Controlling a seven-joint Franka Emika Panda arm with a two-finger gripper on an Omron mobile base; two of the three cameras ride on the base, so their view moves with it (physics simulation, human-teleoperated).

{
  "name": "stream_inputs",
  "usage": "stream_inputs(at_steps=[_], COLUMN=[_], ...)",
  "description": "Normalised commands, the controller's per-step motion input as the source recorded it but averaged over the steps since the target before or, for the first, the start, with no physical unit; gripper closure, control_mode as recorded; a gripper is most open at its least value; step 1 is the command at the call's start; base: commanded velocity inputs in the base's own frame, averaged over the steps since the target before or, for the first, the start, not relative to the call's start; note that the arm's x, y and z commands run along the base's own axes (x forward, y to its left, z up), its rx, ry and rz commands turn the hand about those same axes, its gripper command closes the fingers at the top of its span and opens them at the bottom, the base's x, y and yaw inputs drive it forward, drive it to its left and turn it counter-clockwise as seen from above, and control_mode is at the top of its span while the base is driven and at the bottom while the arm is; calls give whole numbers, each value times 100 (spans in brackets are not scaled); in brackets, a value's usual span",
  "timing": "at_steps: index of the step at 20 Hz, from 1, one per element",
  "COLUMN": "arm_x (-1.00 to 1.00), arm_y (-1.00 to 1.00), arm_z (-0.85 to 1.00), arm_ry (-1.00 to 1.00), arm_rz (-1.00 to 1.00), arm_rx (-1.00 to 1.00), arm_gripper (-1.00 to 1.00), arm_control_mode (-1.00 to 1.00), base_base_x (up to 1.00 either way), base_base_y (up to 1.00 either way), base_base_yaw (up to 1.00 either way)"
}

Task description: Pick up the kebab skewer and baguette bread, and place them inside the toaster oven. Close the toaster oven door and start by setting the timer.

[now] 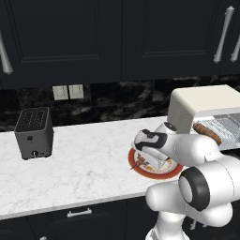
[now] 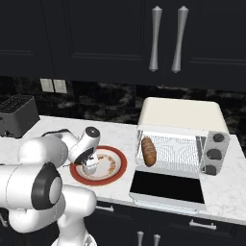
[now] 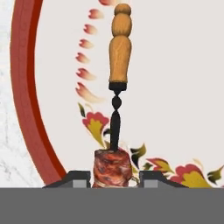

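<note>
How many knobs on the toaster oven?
3, stacked in a column on the toaster oven front's right panel: top, middle, bottom. None looks hidden.

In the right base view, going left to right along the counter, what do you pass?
Slot toaster → gripper, shut on the kebab skewer over the left part of the red-rimmed plate → baguette bread on the toaster oven rack → oven knobs.

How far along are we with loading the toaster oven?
Done: baguette bread lies on the rack inside the toaster oven. In hand: gripper shut on the kebab skewer, low over the plate. Left: skewer into oven, close the lowered toaster oven door, set timer.
</note>
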Motion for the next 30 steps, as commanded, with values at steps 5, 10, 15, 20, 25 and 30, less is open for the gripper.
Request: stream_inputs(at_steps=[5,10,15,20,25,30], arm_x=[-1,-34,-80,-87,-51,-12], arm_y=[0,-23,-63,-61,-55,-75], arm_z=[-2,64,100,100,100,98], arm_ry=[-2,-2,-6,-4,1,8], arm_rz=[-4,-1,-1,-13,-29,-36], arm_rx=[5,5,5,3,1,0], arm_gripper=[100,100,100,100,100,100], arm_control_mode=[-100,-100,-100,-100,-100,-100], base_base_x=[0,0,0,0,0,0], base_base_y=[0,0,0,0,0,0], base_base_yaw=[0,0,0,0,0,0])
